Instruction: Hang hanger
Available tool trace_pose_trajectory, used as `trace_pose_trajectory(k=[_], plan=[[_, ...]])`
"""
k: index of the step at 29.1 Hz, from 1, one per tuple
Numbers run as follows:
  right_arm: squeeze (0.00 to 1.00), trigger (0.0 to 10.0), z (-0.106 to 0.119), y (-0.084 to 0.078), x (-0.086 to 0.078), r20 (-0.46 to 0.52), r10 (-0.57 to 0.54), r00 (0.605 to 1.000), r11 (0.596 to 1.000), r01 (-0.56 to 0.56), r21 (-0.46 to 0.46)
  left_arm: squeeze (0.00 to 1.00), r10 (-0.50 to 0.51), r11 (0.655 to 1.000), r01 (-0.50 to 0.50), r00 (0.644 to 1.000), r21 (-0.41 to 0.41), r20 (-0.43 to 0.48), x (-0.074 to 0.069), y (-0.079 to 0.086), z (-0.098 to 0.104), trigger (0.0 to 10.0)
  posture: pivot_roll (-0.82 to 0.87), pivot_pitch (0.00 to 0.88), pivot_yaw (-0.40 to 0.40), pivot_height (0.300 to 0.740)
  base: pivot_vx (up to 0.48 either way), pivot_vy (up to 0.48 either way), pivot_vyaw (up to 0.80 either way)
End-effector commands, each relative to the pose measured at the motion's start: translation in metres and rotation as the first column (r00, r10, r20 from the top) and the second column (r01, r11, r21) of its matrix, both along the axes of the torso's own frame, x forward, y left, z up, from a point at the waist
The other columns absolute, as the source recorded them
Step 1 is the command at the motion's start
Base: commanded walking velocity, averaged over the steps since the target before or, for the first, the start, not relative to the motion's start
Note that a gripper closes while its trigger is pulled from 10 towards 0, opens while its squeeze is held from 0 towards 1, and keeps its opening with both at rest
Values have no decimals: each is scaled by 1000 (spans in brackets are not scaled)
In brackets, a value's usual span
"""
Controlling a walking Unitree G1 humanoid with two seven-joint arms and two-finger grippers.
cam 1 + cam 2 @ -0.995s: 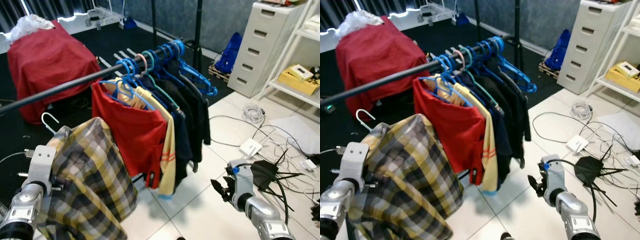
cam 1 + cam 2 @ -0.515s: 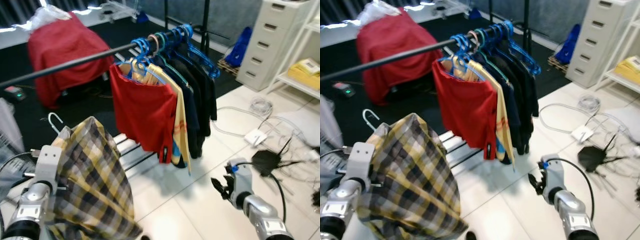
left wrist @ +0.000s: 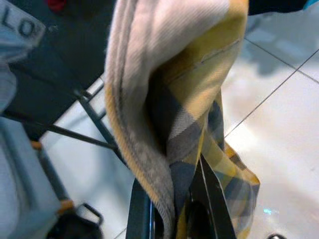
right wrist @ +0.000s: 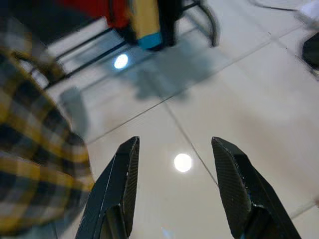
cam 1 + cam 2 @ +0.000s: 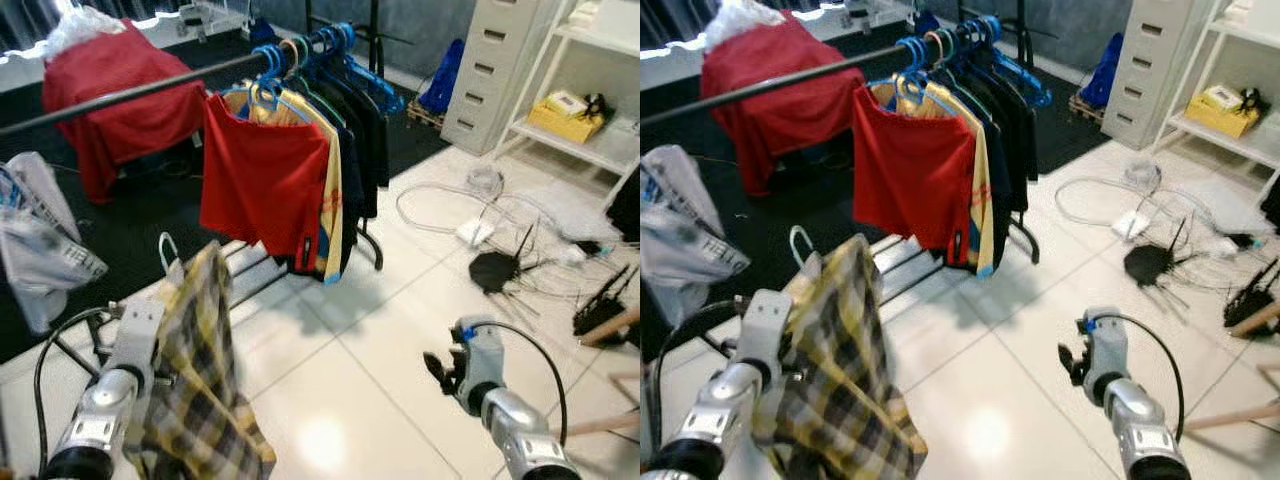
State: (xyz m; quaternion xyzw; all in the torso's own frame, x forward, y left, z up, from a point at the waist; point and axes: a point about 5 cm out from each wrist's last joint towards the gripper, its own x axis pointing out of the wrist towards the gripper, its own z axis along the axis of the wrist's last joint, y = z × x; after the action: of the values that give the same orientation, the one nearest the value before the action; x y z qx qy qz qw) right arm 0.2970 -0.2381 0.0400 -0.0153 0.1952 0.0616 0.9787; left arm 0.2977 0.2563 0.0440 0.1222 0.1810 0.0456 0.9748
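Not yet hung: left gripper fingers clenched on plaid shirt with white hanger, well short of clothes rail; right gripper fingers spread, grasping nothing. Left to do: carrying across, hooking onto rail.

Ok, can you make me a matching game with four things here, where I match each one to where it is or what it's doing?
Things:
1. plaid shirt
2. red shirt
3. right gripper
4. yellow box

States:
A. on the white shelf
B. open, above the floor tiles
C. hanging on the rail
D. held by the left gripper

Pairs: 1-D, 2-C, 3-B, 4-A
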Motion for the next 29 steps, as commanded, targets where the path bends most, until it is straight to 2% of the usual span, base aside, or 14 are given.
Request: trace_pose_trajectory(k=[1, 11, 17, 21, 25, 29], plan=[[0, 10000, -5, -9, -7, -19, -42, 999, 999, 42, 7, 0, -56, 998, 56, 994, 1, 92, 12, -9, 17, 10000, -100, 123, 77, 740, 0, 0, -800], [0, 10000, 12, -16, 8, 38, -130, 991, 990, 128, 59, 0, -95, 995, 97, 987, -7, 127, 22, -23, 23, 10000, -99, 110, 72, 740, 0, 0, -793], [0, 10000, 14, -21, 13, 45, -208, 977, 978, 207, 25, 0, -103, 994, 106, 984, -12, 146, 27, -34, 25, 10000, -98, 102, 68, 740, 0, 0, -800], [0, 10000, 15, -26, 13, 49, -245, 968, 969, 245, 7, 0, -105, 994, 107, 983, -11, 149, 27, -35, 25, 10000, -96, 101, 67, 740, 0, 0, -800], [0, 10000, 17, -39, 12, 54, -341, 939, 939, 343, -37, 0, -105, 994, 107, 982, -5, 157, 28, -35, 26, 10000, -95, 99, 66, 740, 0, 0, -791], [0, 10000, 18, -41, 12, 55, -359, 932, 932, 361, -43, 0, -105, 994, 107, 982, -5, 158, 28, -35, 26, 10000, -94, 100, 65, 740, 0, 0, -800]])
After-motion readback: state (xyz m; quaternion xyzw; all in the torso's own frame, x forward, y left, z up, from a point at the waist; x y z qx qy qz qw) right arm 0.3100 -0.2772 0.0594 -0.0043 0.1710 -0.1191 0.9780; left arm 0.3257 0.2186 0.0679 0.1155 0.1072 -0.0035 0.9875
